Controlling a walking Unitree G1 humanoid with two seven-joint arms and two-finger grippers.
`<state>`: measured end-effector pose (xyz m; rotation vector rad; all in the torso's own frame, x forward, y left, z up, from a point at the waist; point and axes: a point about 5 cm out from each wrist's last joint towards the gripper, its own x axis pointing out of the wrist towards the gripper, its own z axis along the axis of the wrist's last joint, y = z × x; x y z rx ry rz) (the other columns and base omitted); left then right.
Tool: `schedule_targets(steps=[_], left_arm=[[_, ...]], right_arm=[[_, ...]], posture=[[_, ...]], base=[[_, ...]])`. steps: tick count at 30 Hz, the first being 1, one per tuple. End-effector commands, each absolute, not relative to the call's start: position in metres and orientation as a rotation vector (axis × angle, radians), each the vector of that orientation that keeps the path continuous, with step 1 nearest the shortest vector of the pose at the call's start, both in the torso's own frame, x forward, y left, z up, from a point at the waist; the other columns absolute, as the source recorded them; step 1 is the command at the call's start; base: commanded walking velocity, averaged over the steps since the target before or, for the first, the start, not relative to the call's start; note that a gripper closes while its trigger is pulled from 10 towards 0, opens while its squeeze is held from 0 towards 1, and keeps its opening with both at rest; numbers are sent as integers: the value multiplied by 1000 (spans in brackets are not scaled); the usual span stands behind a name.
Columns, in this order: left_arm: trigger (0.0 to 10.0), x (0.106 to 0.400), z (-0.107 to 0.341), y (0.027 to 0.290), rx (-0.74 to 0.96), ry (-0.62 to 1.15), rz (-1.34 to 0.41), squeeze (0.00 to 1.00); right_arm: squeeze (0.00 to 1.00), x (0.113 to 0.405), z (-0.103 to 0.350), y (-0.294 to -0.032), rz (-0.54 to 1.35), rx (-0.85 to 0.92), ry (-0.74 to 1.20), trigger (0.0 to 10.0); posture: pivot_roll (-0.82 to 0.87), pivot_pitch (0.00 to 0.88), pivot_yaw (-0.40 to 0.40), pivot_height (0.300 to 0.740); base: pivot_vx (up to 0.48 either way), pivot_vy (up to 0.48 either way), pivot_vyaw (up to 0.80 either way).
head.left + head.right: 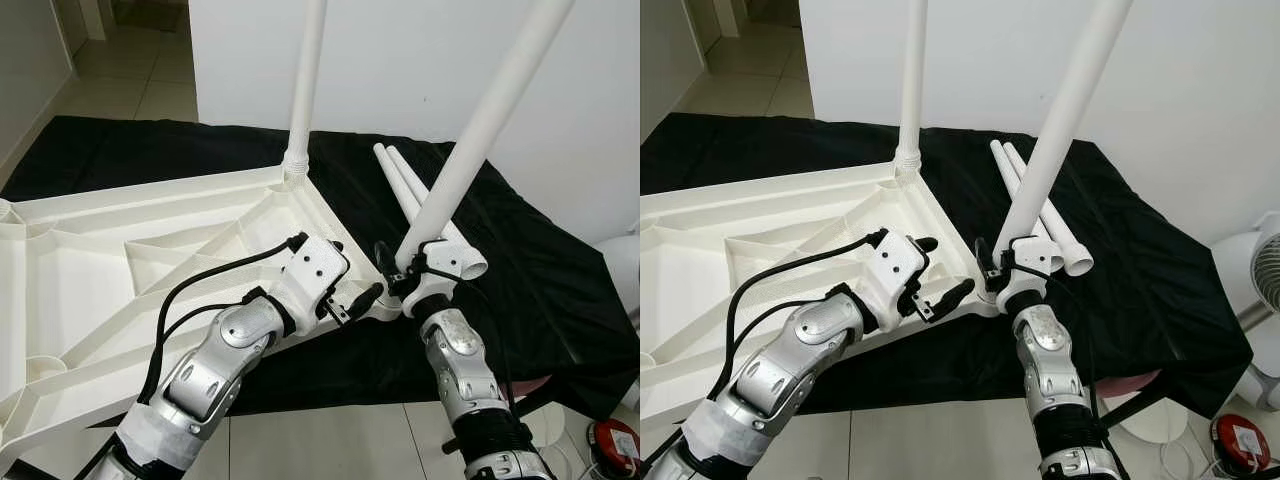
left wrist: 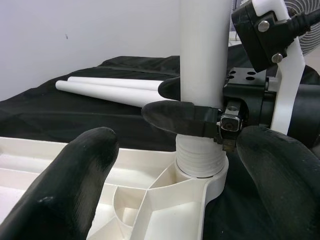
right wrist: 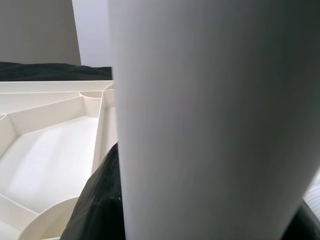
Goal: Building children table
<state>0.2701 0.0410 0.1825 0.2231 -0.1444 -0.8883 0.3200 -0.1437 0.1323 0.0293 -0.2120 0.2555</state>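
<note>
A white plastic tabletop (image 1: 90, 260) lies upside down on a black cloth. One white leg (image 1: 305, 90) stands upright in its far corner socket. A second white leg (image 1: 480, 135) leans in the near corner socket (image 2: 200, 172), threads showing at its base. My right gripper (image 1: 398, 268) is shut on this leg just above the socket. My left gripper (image 1: 335, 275) is open beside the same corner, its fingers (image 2: 65, 185) on either side of the tabletop's edge. Two more white legs (image 1: 420, 205) lie on the cloth behind.
The black cloth (image 1: 540, 290) covers a low surface with its front edge near me. A white wall rises behind. A white fan (image 1: 1260, 290) stands at right, and a red object (image 1: 615, 445) lies on the tiled floor at bottom right.
</note>
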Motion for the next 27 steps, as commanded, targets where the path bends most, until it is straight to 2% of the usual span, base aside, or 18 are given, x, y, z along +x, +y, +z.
schedule_targets(steps=[1,13,17,27], left_arm=[[10000,263,184,35,233,-144,-985,0],[10000,261,187,36,251,-148,-988,0],[10000,260,189,38,259,-155,-979,0],[10000,260,191,37,260,-159,-977,0]], right_arm=[[0,317,116,-148,273,4,-150,10000],[0,315,113,-146,355,-63,-149,10000],[0,306,106,-146,456,-126,-139,10000],[0,304,99,-147,488,-115,-118,10000]], posture=[[13,0,-92,740],[19,0,-92,740],[18,0,-92,740],[14,0,-93,740]], base=[[0,0,0],[0,0,0],[0,0,0],[0,0,0]])
